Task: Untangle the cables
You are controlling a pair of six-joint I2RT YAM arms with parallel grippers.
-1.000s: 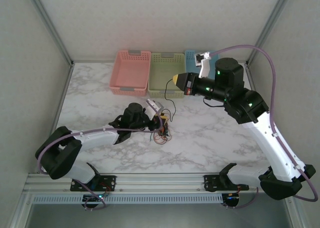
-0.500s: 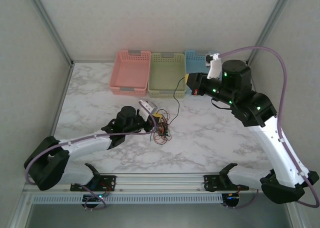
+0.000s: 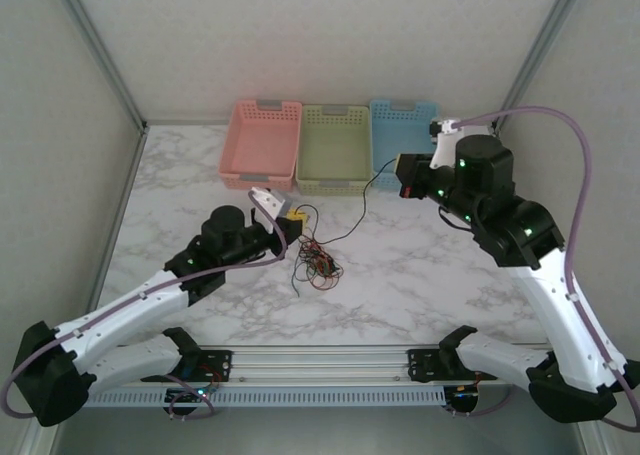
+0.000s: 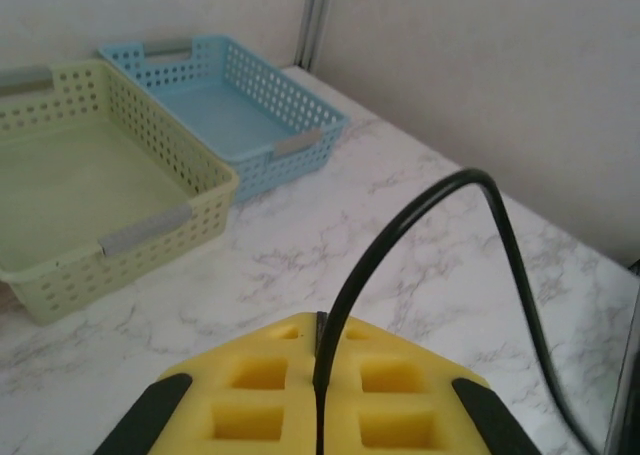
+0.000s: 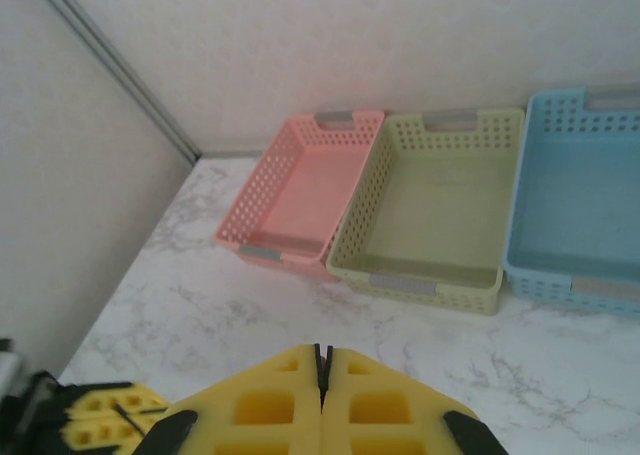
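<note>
Top view: the cables (image 3: pixel 317 261) sat bunched in the middle of the bench (image 3: pixel 430 265). One black cable (image 3: pixel 362 197) ran from the bunch up to my right hand (image 3: pixel 399 175). My left hand (image 3: pixel 290 216) was just beside the bunch, shut on that same cable and lifting away.
Left wrist: the pads (image 4: pixel 250 380) were clenched on a black cable arcing off to the right.
Right wrist: the pads (image 5: pixel 380 405) were pressed together with a thin dark line in the seam, so I judged it was grasping that cable.

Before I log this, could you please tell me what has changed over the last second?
The right gripper swung right, from the green basket's front to the blue basket's, drawing the black cable out. The left gripper pulled back left, shut on that cable. The tangle and baskets stayed put.
</note>
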